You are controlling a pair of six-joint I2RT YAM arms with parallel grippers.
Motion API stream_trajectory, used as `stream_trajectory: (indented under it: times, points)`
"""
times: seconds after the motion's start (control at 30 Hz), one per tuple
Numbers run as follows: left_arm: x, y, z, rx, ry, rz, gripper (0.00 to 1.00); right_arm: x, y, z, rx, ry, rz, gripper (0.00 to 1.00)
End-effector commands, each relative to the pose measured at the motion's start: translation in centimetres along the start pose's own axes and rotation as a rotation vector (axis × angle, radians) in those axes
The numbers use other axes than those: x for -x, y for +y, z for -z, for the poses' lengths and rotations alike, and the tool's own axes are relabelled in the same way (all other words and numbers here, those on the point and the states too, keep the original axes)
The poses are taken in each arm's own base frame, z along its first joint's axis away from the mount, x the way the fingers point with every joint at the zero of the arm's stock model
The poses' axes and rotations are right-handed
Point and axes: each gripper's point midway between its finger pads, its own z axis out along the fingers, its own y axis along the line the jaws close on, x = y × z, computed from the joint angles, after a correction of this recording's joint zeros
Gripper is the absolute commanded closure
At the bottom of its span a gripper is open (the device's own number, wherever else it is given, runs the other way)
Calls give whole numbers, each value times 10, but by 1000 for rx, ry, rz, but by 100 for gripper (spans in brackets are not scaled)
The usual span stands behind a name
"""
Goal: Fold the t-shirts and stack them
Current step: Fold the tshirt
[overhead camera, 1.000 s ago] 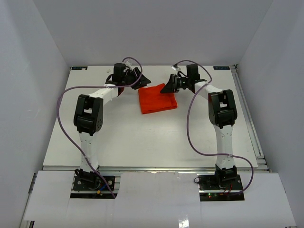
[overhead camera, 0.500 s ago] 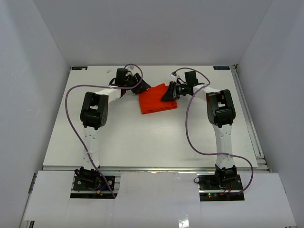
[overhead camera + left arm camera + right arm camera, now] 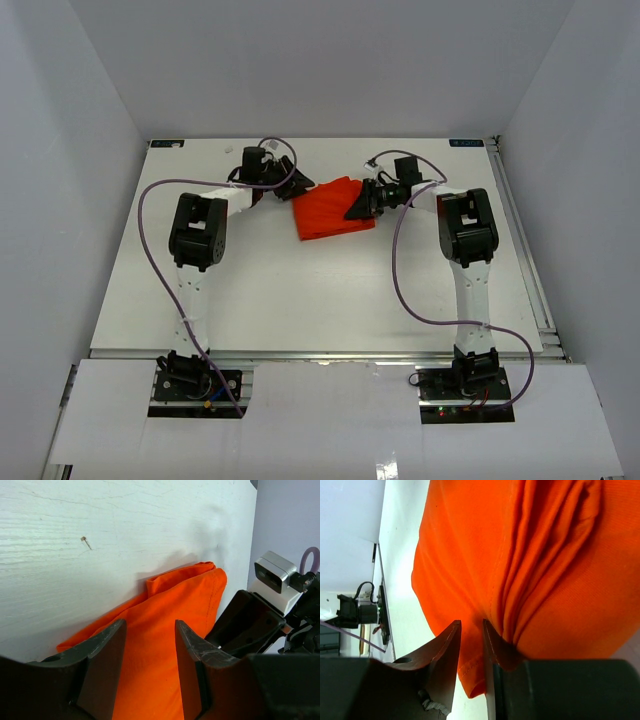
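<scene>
The orange-red t-shirt [image 3: 325, 215] lies folded into a small bundle at the back middle of the white table [image 3: 300, 290]. Its far edge is bunched up between the two grippers. My left gripper [image 3: 297, 186] is at its far left corner. In the left wrist view this gripper [image 3: 149, 625] is open, its jaws straddling the fabric [image 3: 170, 605]. My right gripper [image 3: 355, 205] is at the shirt's right edge. In the right wrist view it [image 3: 471, 622] is nearly closed on a hem fold of the shirt [image 3: 560, 555], with creases running from it.
White walls enclose the table on three sides. A metal rail [image 3: 520, 230] runs along the right edge. Purple cables [image 3: 400, 260] loop from both arms. The right arm's camera housing [image 3: 272, 577] shows just beyond the shirt in the left wrist view.
Both grippers have moved down toward the shirt. The shirt's far edge has hardly changed between them.
</scene>
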Motion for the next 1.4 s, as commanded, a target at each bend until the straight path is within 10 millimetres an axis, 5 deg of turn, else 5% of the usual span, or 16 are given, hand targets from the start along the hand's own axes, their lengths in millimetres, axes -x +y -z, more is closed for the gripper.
stream_trajectory:
  times: [0.0,0.2,0.33,0.47,0.53,0.87,1.03,1.07,1.1,1.37]
  points:
    - [14,-1,4,-3,-31,-8,45,6,7,11,4,-5,57,69]
    - [59,-41,29,-44,-129,-86,44,47,47,38,-13,-38,253,68]
    - [84,-79,65,-52,-203,-179,41,74,59,63,-97,-46,439,67]
    - [88,-105,98,-44,-259,-251,21,83,63,90,-260,-30,623,65]
    - [80,-115,117,-47,-273,-281,2,84,67,104,-329,-25,706,64]
    - [39,-136,200,-2,-361,-370,2,95,97,146,-503,-88,887,59]
    - [20,-139,242,67,-402,-395,2,112,127,178,-638,-184,1037,31]
    - [16,-141,249,67,-410,-395,2,111,129,182,-657,-185,1041,22]
    - [9,-137,253,74,-406,-381,2,106,129,185,-666,-181,1035,0]
    - [-29,-172,301,-49,-436,-413,2,77,134,235,-855,-266,859,0]
